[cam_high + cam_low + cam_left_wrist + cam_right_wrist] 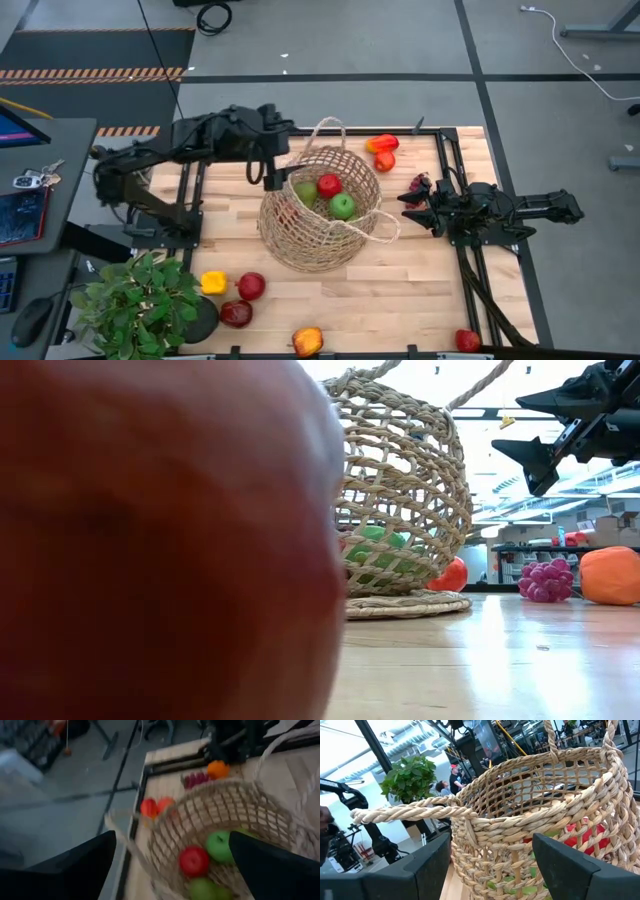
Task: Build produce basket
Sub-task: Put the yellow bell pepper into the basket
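Note:
The tan wicker basket (320, 210) stands on its flat base (405, 604) mid-table. A red apple (329, 184), a green apple (342, 206) and a green pear (305, 192) lie in it. My left gripper (272, 168) hangs open above the basket's left rim with nothing between its fingers (172, 870). At the table's right my right gripper (408, 205) stands open and level, pointing at the basket (492, 870). One loop handle (410, 812) runs across in front of its fingers, apart from them. More produce lies loose around the table.
A red-orange pepper and a round red fruit lie far of the basket, with purple grapes (418, 183) beside my right gripper. A yellow pepper (213, 282), two red apples (245, 298), an orange-red fruit (307, 341) and a red fruit (467, 340) lie near the front edge. A potted plant (140, 305) stands front left.

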